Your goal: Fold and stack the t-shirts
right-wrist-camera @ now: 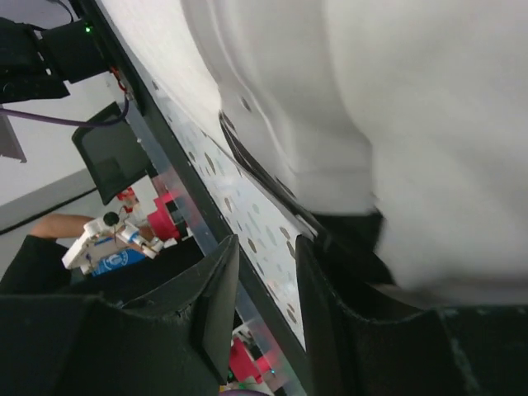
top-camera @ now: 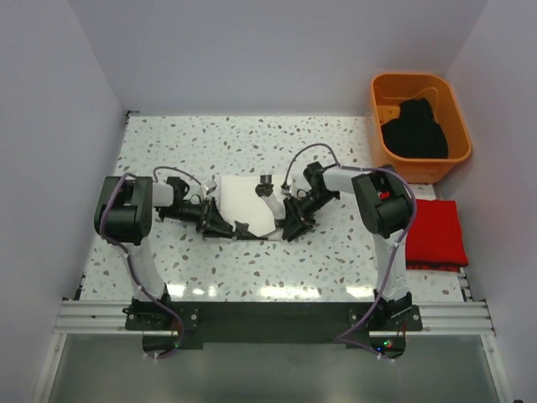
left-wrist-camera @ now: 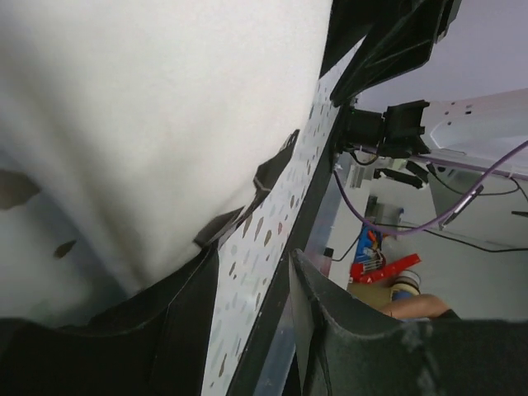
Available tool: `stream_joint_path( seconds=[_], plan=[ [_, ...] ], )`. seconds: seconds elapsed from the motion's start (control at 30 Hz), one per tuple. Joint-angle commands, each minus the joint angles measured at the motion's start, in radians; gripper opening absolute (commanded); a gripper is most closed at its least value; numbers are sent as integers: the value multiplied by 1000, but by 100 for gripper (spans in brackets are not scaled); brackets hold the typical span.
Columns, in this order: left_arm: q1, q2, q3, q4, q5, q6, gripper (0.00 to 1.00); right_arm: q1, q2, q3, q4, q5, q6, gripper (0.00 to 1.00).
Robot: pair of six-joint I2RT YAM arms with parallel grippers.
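**A:** Step in hand?

**B:** By the look of it, taking up the near hem of the white t-shirt point(top-camera: 247, 201) for a fold. Lies flat on the tabletop point(top-camera: 210, 138), between the two claws and stretching away past their tips.

**A:** Claws?

**B:** Left claw point(top-camera: 239, 228): jaws partway apart, speckled tabletop showing through the gap, white cloth against one finger, none seen between. Right claw point(top-camera: 281, 232): likewise a narrow gap, cloth beside one finger, nothing visibly pinched.

**A:** Doing it well?

**B:** Probably: slide a finger under the hem on each side, close both together, lift level, carry the hem straight ahead over the far half. Hold the cloth taut between the claws, or expect creases and a skewed edge.

**A:** Count?

**B:** Three shirts. One white at the claws. One red t-shirt point(top-camera: 436, 233), folded, well out beyond the right claw's outer side. One black t-shirt point(top-camera: 417, 130), bundled in the single orange tub point(top-camera: 382, 84), farther off that way.
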Motion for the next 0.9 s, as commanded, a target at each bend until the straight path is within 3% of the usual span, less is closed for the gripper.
stream_joint_path(
  seconds=[0.0,0.13,0.2,0.27,0.33,0.4,0.43,0.47,0.53,0.67,0.87],
  plan=[
    [66,26,102,-81,-62,143,46,-43,-19,28,-64,149,-105,39],
    [70,-64,180,-232,-5,324,46,-54,-197,31,-97,134,-124,51],
    [61,-182,181,-212,-26,354,47,-74,-338,-10,-45,140,-77,54],
    [-3,-340,145,-80,-136,337,49,-112,-459,-85,51,187,29,59],
    [-86,-505,96,47,-338,329,54,-140,-521,-131,107,223,83,60],
    [-225,-595,-5,240,-451,341,59,-177,-562,-194,179,281,161,62],
    [-279,-649,-35,298,-574,355,61,-189,-591,-209,196,301,187,63],
    [-393,-660,-81,382,-639,401,61,-198,-599,-237,216,325,237,69],
    [-497,-664,-116,466,-782,442,62,-218,-605,-255,261,349,284,75],
    [-728,-590,-204,727,-908,583,62,-238,-602,-300,319,364,382,83],
    [-898,-405,-231,936,-1028,720,59,-249,-584,-292,330,395,411,86]
  ],
)
